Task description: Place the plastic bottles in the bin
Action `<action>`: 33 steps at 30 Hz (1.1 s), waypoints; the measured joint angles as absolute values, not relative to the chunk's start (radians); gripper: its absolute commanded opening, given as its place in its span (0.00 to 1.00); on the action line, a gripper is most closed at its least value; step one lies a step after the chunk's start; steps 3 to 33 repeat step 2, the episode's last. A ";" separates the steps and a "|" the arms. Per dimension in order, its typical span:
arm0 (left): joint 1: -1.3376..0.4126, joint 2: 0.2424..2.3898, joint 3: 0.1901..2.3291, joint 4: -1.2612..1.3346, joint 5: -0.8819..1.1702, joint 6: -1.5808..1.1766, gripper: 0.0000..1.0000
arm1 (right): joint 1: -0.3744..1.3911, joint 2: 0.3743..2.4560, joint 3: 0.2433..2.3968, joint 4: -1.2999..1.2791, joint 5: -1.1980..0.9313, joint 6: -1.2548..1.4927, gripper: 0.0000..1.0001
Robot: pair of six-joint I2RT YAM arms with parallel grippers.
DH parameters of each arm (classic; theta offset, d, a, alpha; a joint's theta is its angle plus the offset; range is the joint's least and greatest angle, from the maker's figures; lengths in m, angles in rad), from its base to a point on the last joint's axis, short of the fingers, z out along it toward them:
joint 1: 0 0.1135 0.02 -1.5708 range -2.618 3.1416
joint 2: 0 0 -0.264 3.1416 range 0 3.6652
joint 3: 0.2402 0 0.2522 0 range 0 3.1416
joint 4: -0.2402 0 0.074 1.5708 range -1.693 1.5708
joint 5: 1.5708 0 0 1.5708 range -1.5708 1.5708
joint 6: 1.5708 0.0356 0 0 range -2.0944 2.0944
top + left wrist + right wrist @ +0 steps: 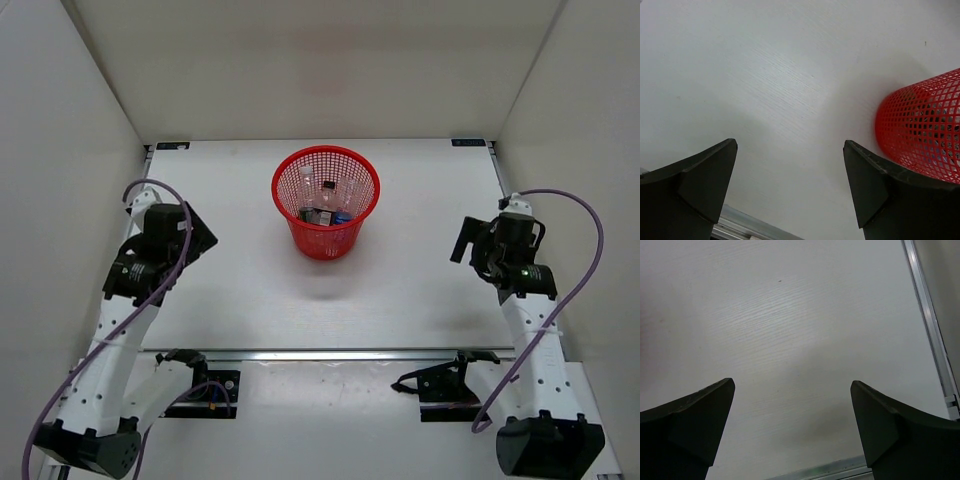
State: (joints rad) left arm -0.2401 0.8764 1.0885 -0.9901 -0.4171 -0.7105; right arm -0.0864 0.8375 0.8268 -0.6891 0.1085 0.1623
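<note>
The red mesh bin (pixel 326 203) stands upright at the middle back of the table, and plastic bottles (pixel 325 214) lie inside it, seen through the open top. In the left wrist view the bin (pixel 922 130) shows at the right edge, with dark shapes behind its mesh. My left gripper (pixel 200 240) hangs over the table's left side, well left of the bin; it is open (pixel 790 145) with nothing between the fingers. My right gripper (pixel 465 242) hovers over the right side, also open (pixel 792 382) and empty.
White walls close in the table (pixel 250 290) on three sides. A metal rail (pixel 320 353) runs along the near edge, and another rail (pixel 927 315) along the right edge. Black mounts (pixel 440 385) sit below the near rail.
</note>
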 measured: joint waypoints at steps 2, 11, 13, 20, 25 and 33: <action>-0.240 0.869 1.089 -0.994 -0.419 -0.715 0.99 | -0.088 0.844 0.834 -0.697 0.105 0.167 0.99; -0.240 0.869 1.089 -0.994 -0.419 -0.715 0.99 | -0.088 0.844 0.834 -0.697 0.105 0.167 0.99; -0.240 0.869 1.089 -0.994 -0.419 -0.715 0.99 | -0.088 0.844 0.834 -0.697 0.105 0.167 0.99; -0.240 0.869 1.089 -0.994 -0.419 -0.715 0.99 | -0.088 0.844 0.834 -0.697 0.105 0.167 0.99; -0.240 0.869 1.089 -0.994 -0.419 -0.715 0.99 | -0.088 0.844 0.834 -0.697 0.105 0.167 0.99; -0.240 0.869 1.089 -0.994 -0.419 -0.715 0.99 | -0.088 0.844 0.834 -0.697 0.105 0.167 0.99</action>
